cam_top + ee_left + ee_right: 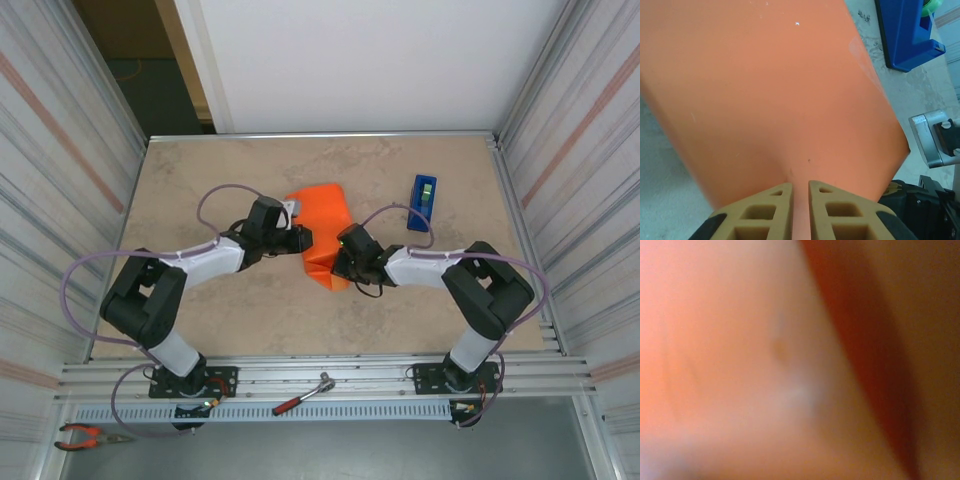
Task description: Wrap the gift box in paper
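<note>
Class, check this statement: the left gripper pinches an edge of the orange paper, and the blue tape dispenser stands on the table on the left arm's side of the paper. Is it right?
Two details are wrong. The top external view shows the blue tape dispenser on the right arm's side of the paper. The left gripper does not pinch the paper's edge.

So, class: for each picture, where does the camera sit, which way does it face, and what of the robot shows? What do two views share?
Top external: above and behind the bases, looking down on the table; left arm and right arm meet at the paper.
Left wrist: on the left arm, looking along its fingers, part open over the paper; tape dispenser beyond.
Right wrist: close against an orange surface, too blurred to tell more.
Shared: top and left wrist both show paper and dispenser.
</note>
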